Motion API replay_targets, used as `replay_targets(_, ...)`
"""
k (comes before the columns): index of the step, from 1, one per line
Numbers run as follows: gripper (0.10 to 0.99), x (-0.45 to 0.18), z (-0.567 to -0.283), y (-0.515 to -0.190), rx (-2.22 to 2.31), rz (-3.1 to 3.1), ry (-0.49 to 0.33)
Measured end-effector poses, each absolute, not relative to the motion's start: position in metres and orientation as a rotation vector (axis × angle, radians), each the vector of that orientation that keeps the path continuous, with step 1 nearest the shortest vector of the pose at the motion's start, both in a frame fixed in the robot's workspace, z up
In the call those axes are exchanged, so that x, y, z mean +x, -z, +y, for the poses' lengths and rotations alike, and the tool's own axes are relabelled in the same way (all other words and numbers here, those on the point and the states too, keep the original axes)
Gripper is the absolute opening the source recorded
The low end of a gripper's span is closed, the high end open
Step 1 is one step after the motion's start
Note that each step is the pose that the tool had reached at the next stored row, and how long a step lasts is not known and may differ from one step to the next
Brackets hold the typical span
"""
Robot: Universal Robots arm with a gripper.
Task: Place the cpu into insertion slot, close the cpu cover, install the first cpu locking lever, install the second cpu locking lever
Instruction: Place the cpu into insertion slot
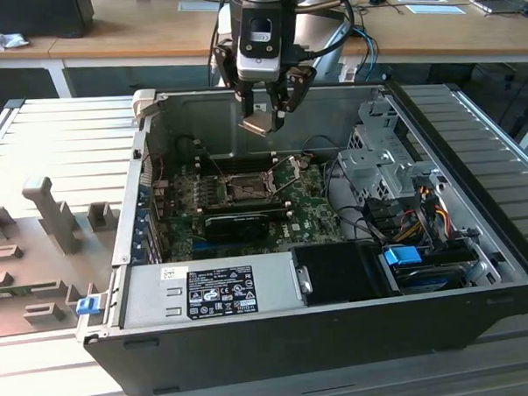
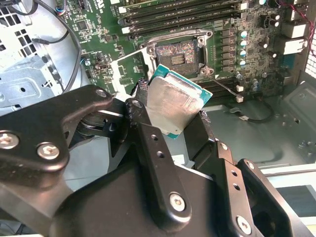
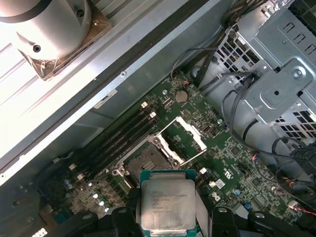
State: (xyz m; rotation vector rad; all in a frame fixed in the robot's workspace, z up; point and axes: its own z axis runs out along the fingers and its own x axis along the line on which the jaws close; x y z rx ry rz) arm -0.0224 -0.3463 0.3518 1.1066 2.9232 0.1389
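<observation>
Silvery cpu [image 2: 173,101] hangs in the hand [image 1: 269,108], apparently above the insertion slot [image 2: 178,55].

In the second wrist view my fingers [image 2: 148,143] cover the clamped edges and one end of the cpu [image 2: 175,101]. In the first wrist view the cpu hides part of the insertion slot [image 3: 148,159]. In the exterior view the slot's pin field, toward the far wall, is too small for me to make out.

The cpu [image 3: 168,205] has a dull, brushed silvery metal top. The gripper [image 2: 173,118] is smooth and matt black; the cpu cover [image 3: 194,132] is bright bare metal with a slight shine.
</observation>
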Motion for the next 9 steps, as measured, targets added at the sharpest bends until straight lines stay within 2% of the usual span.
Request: replay_targets(9,0.533,-0.0224,-0.3463,-0.3518,1.149,2.906,-0.139)
